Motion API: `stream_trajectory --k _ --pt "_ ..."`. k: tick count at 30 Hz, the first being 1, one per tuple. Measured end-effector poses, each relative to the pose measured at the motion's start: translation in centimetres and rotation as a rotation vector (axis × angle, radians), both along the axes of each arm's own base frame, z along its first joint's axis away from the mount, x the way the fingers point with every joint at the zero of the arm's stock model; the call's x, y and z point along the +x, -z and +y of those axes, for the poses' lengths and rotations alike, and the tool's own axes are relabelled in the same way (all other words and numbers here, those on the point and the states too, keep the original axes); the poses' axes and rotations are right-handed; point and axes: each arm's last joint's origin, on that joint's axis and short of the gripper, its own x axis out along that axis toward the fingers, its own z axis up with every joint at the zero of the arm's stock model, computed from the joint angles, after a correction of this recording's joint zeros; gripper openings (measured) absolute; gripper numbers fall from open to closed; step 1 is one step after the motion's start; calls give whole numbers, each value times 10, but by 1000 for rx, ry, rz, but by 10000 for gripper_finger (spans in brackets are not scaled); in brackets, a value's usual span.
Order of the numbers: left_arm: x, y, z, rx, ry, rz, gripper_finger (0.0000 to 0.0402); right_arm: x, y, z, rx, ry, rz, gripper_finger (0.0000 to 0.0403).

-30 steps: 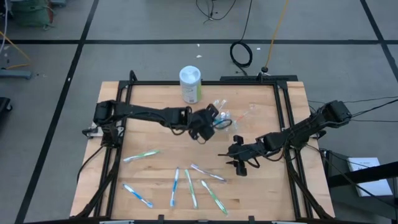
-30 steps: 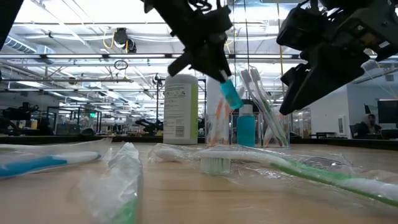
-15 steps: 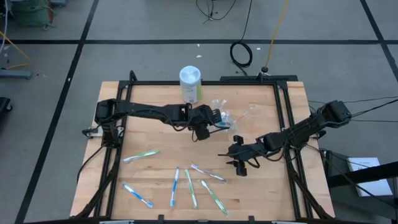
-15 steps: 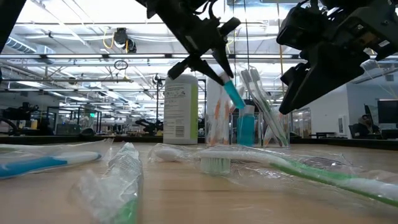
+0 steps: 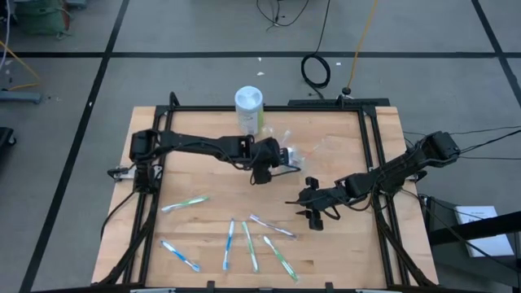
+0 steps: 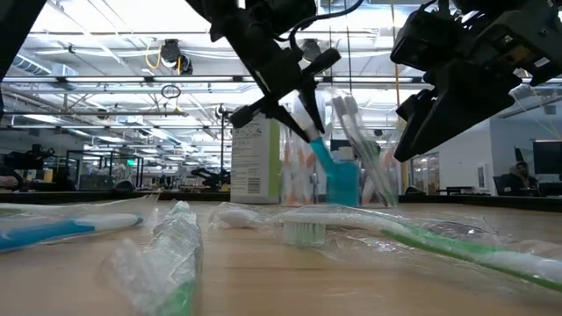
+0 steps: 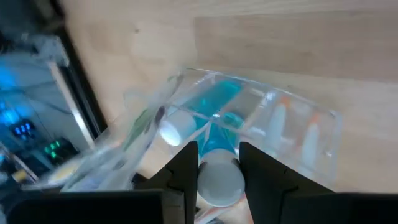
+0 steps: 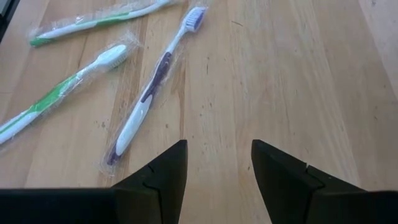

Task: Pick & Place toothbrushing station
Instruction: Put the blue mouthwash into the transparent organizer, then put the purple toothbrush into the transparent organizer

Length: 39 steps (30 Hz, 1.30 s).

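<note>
Teal tube [image 7: 214,167] pinched in the left gripper [image 7: 217,163], tilted over the clear cup [image 7: 273,134] near the canister [image 5: 249,109]: placing step, next likely release into the cup; right gripper [image 8: 216,163] open, empty, above loose toothbrushes [image 8: 149,93].

Clear cup [image 5: 295,151] (toothbrushes, teal tubes) upright.

We see a grey floor [image 5: 73,81] crossed by dark lines, a black cable coil [image 5: 316,70], and ceiling trusses [image 6: 105,83] under bright lights.
</note>
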Motion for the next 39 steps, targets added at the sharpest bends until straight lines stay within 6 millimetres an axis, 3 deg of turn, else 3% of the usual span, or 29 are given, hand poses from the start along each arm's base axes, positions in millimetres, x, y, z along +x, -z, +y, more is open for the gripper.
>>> stream_trajectory --k 5,10,15,23,31,33,39 --pt "-1 1 -3 47 64 26 99 0 0 0 -1 -1 -1 169" --pt "0 0 -3 -65 -66 -10 105 0 0 0 -1 -1 0 169" --pt "-1 1 -6 -179 -142 -17 133 0 0 0 -1 -1 0 169" --pt "5 -4 -8 -189 -162 -104 179 0 0 0 0 0 0 169" --pt "9 -11 -10 -233 -312 -221 168 0 0 0 1 1 0 169" --pt "6 -14 -17 -282 -361 -223 161 0 0 0 11 11 2 169" --pt "-18 -51 -33 -530 -585 -292 144 3 -2 -3 41 48 -19 169"
